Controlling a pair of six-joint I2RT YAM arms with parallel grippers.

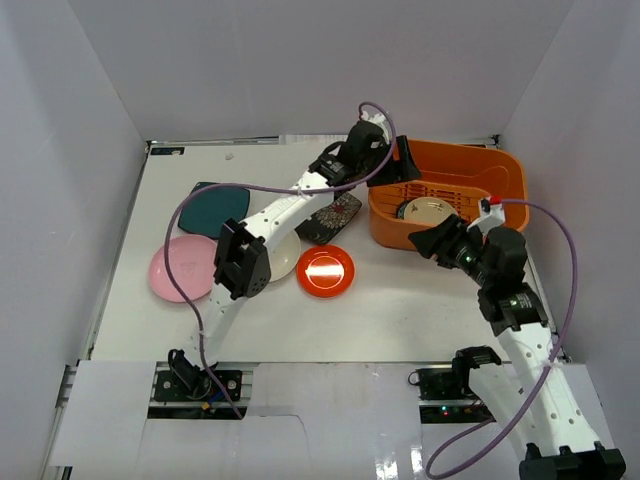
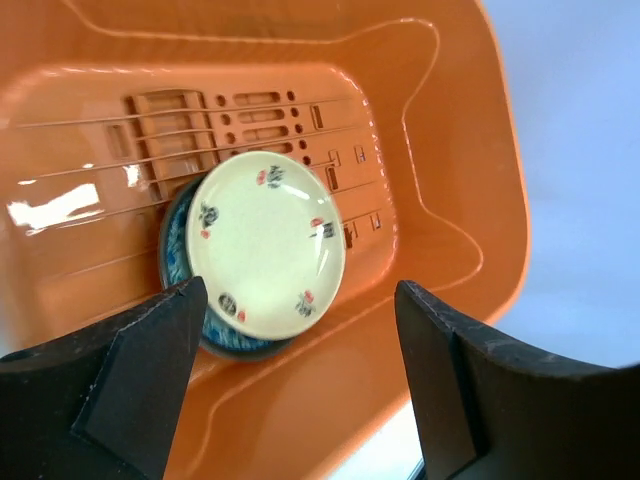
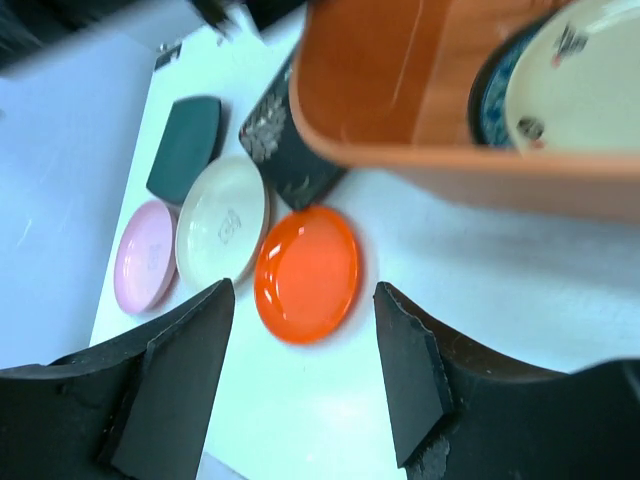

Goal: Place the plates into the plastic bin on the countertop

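Observation:
The orange plastic bin (image 1: 470, 170) stands at the back right of the white countertop (image 1: 400, 320). In it a cream plate (image 2: 265, 243) lies on the blue-green patterned plate (image 2: 178, 250). My left gripper (image 2: 298, 300) is open and empty above the bin's left end (image 1: 407, 163). On the countertop lie the teal square plate (image 1: 215, 208), pink plate (image 1: 175, 270), second cream plate (image 1: 287, 258), black floral plate (image 1: 332, 217) and red-orange plate (image 1: 326, 270). My right gripper (image 3: 303, 300) is open and empty, in front of the bin (image 1: 428, 240), facing the red-orange plate (image 3: 306, 273).
Pale walls (image 1: 80, 120) enclose the countertop on three sides. My left arm (image 1: 270, 215) stretches over the cream and black floral plates. Purple cables (image 1: 565, 290) loop from both arms. The bin's front wall (image 3: 420, 160) is close behind my right gripper.

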